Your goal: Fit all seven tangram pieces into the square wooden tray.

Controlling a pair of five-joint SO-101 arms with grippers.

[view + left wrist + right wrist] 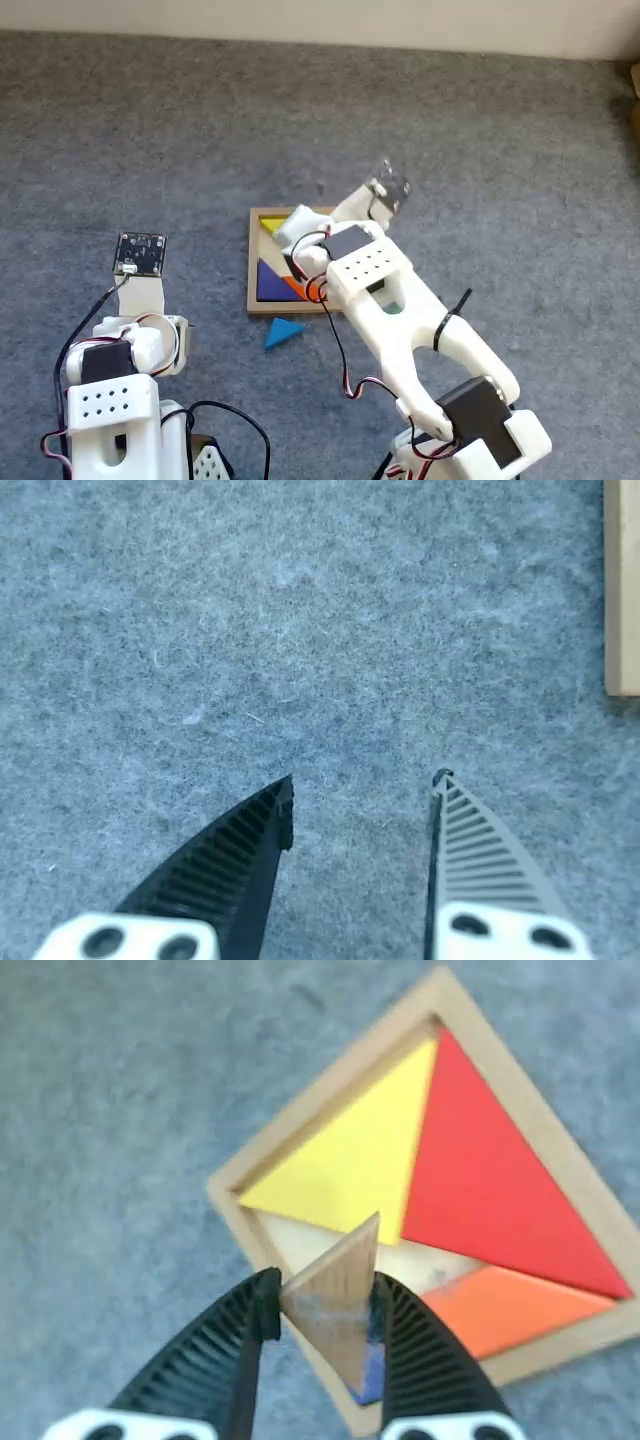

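- Here is the right gripper point(327, 1283), and we see both ribbed fingers clamped on a wooden triangle point(335, 1300), one finger on each side of it.
- The triangle shows us a plain wood-toned face, a little scuffed, with its sharp tip pointing away from the fingers.
- Straight below and beyond that tip lies the tray point(325, 1098), a square of pale wood with a raised rim.
- Inside it, a yellow triangle point(350, 1160) and a red triangle point(480, 1180) sit edge to edge past the fingertips; an orange piece point(510, 1305) lies beside the right finger.
- Bare tray floor shows between the yellow triangle and the held piece.
- From above, a blue triangle point(284, 332) lies loose on the grey carpet point(150, 130), just outside the tray's near rim.
- Over to the left gripper point(362, 785): jaws spread apart, nothing between them, carpet beneath, and the tray's edge off to one side.
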